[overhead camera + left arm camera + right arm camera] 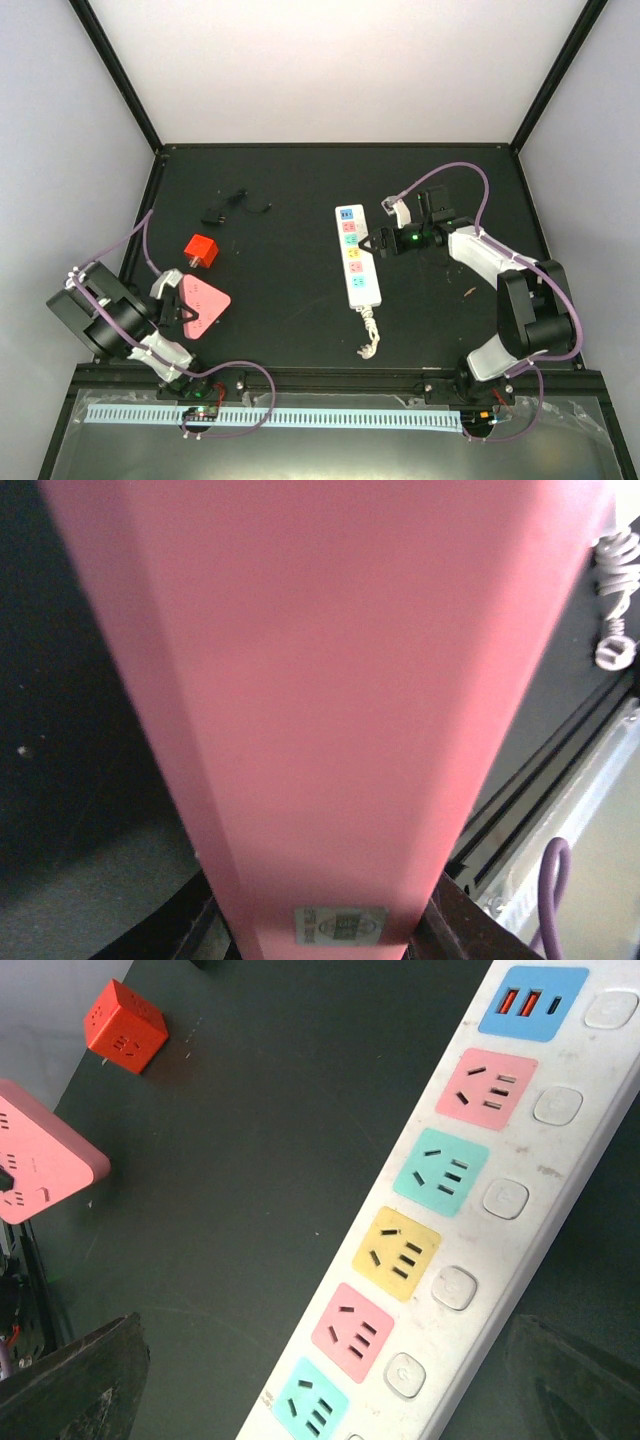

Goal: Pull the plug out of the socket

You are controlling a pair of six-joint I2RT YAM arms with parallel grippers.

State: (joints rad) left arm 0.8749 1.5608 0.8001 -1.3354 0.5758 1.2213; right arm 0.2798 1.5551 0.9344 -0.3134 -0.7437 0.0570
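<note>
Black surface [290,310], white walls: socket [357,256] lay flat right of centre, cord bundle toward the near edge. Right hand [374,245] sat at its right side, fingers wide apart. Left hand [183,308] was clamped on a pink triangular block [208,302] by the near-left corner.

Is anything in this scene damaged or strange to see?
Yes. The white power strip has a cord at its near end that is twisted up into a bundle. Its casing also shows dirty smudges beside the buttons.
</note>
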